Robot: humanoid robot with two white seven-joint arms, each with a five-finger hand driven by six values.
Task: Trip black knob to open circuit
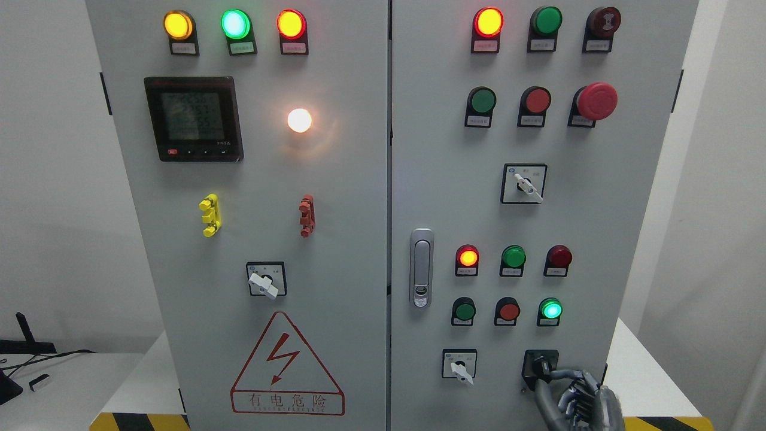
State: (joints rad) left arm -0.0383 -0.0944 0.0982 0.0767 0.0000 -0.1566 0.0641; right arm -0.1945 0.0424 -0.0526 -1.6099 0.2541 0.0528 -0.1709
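Grey two-door control cabinet (383,239) fills the head view, standing on a white bench (646,383) with yellow-black hazard striping along the front edge.

Black knob (540,364): mounted at the bottom right of the right door, on a black square plate, just right of a white-handled selector switch (461,366). Knob handle appears tilted down toward the right.

Right hand (574,392): enters from the lower right corner, fingers (562,377) curled with tips touching the knob's handle. Contact is visible; whether the grip is fully closed around the handle cannot be told from this angle.

Left arm: not visible.

Indicators above the knob: green lamp (550,310) lit, red lamp (467,257) lit. Red emergency stop mushroom button (596,100) at upper right. Left door carries a digital meter (193,118), a glowing white lamp (299,120) and a red lightning warning triangle (287,365)
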